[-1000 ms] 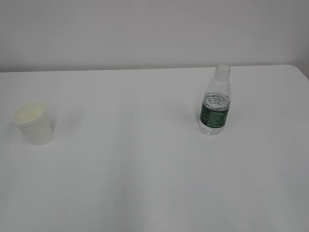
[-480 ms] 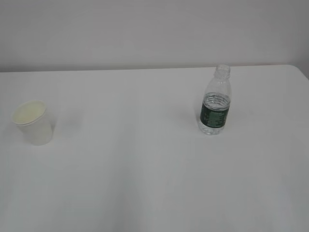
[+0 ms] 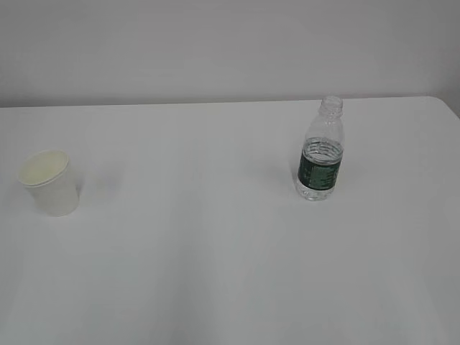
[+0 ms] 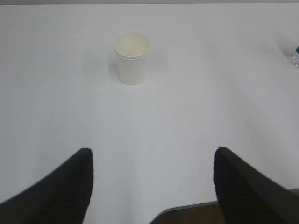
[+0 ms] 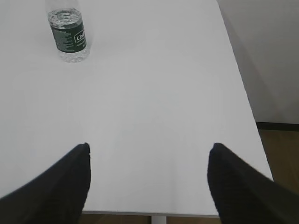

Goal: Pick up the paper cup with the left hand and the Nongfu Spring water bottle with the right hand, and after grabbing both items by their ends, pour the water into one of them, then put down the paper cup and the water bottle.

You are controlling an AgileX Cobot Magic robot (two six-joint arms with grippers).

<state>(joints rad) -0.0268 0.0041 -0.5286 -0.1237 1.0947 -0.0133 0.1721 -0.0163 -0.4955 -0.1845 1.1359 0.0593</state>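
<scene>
Overhead-lit white table [image 3: 215, 273], pale wall [image 3: 215, 43] behind, both hands' fingers [image 4: 65, 186] [image 5: 60, 182] spread, grasping nothing

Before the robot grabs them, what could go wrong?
1. The bottle has no cap and water inside, so a bump could tip it and spill.
2. The cup is light and looks empty; a push from the left end effector might knock it over.
3. Both end effectors are far back, so aim could drift.
</scene>
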